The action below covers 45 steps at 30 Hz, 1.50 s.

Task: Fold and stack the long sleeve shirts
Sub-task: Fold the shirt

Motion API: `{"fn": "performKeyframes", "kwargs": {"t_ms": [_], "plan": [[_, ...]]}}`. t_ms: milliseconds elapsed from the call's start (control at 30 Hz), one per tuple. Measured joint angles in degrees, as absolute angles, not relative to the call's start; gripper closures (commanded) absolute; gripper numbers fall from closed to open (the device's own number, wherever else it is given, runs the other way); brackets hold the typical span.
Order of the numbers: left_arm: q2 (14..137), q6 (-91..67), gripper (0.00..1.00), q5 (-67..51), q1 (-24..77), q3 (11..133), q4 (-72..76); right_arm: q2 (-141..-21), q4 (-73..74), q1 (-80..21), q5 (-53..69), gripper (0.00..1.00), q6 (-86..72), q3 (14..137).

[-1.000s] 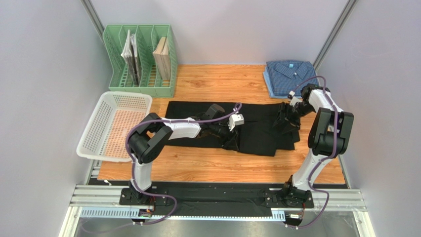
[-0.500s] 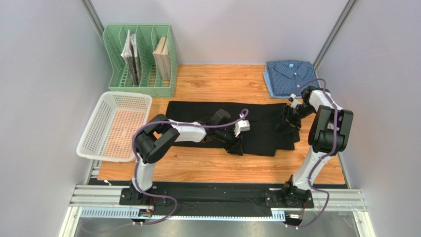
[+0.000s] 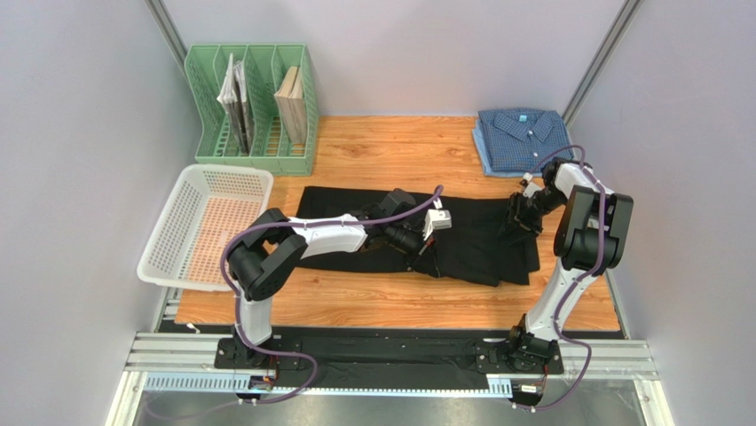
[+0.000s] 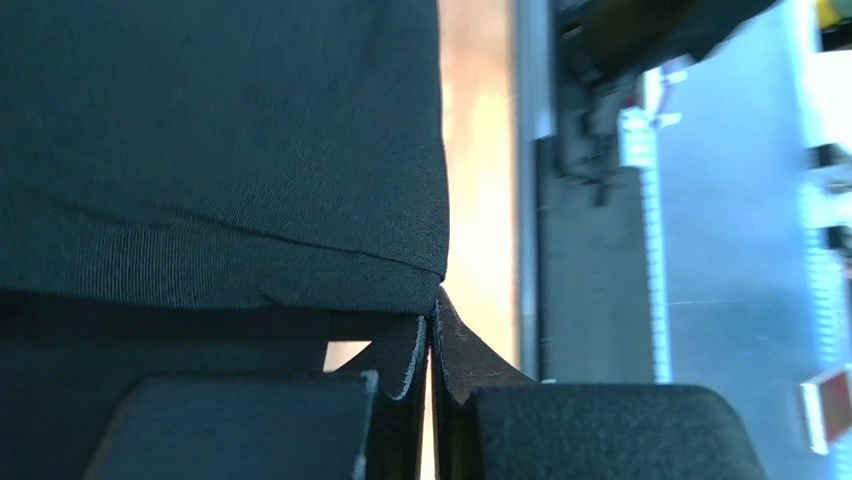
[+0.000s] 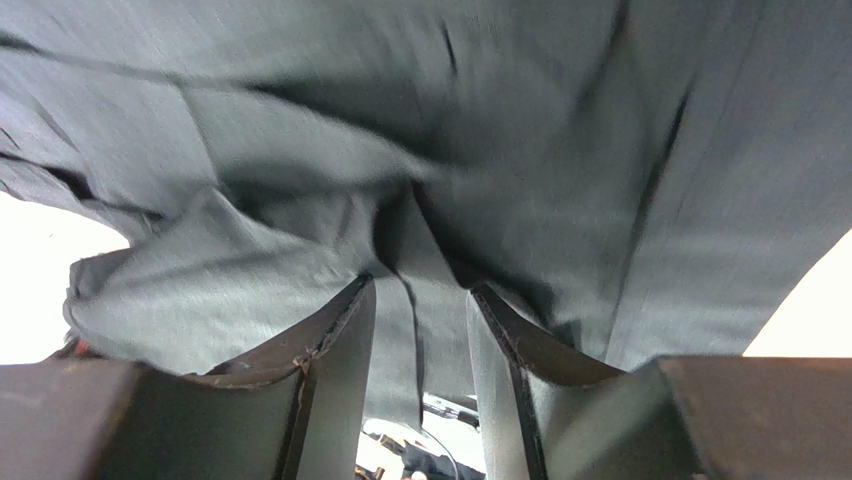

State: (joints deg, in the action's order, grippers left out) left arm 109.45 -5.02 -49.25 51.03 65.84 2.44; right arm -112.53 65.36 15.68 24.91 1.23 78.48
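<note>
fold black shirt [image 3: 342, 197], flat on table [image 3: 399, 146] near-left of blue shirt [image 3: 519, 138] | left gripper [image 4: 432, 325] clenched on hem | right gripper [image 5: 422, 292] part-open astride fold | pinch right fully, lift both level, keep cloth taut

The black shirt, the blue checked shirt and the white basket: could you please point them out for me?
black shirt [image 3: 475, 235]: top external view, flat right half.
blue checked shirt [image 3: 519, 140]: top external view, folded front below the collar.
white basket [image 3: 208, 226]: top external view, bare mesh floor.
</note>
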Motion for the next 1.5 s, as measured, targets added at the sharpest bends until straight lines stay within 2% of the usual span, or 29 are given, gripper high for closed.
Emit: {"fn": "performKeyframes", "kwargs": {"t_ms": [467,633,767,800,867,933,1033,1333,1500], "plan": [[106.6,-28.2,1.00,-62.2,51.6,73.8,9.3,-112.5,64.8,15.9,24.1,0.57,1.1,78.6],[109.6,-46.7,1.00,-65.7,49.7,73.9,27.2,-112.5,64.8,15.9,24.1,0.57,1.1,80.5],[116.9,-63.5,1.00,-64.5,46.8,73.4,45.0,-112.6,64.8,15.9,24.1,0.57,1.1,82.7],[119.0,-66.4,0.98,-63.5,45.7,73.4,47.6,-112.6,64.8,15.9,24.1,0.57,1.2,83.1],[122.5,-69.4,0.57,-61.6,43.4,73.4,49.8,-112.5,65.0,15.9,24.1,0.56,1.4,83.7],[124.4,-70.7,0.33,-59.8,41.2,72.4,50.3,-112.5,65.3,15.9,24.1,0.55,1.8,84.0],[123.4,-67.8,0.26,-58.3,38.9,69.1,48.4,-111.7,66.3,15.9,24.1,0.54,2.8,84.1],[102.1,-44.6,0.30,-52.1,42.0,55.9,23.0,-101.8,70.3,17.5,22.4,0.59,6.3,82.3],[101.4,-38.4,0.30,-49.6,47.7,54.8,16.4,-103.8,71.4,17.9,21.1,0.61,7.9,80.2]]}}
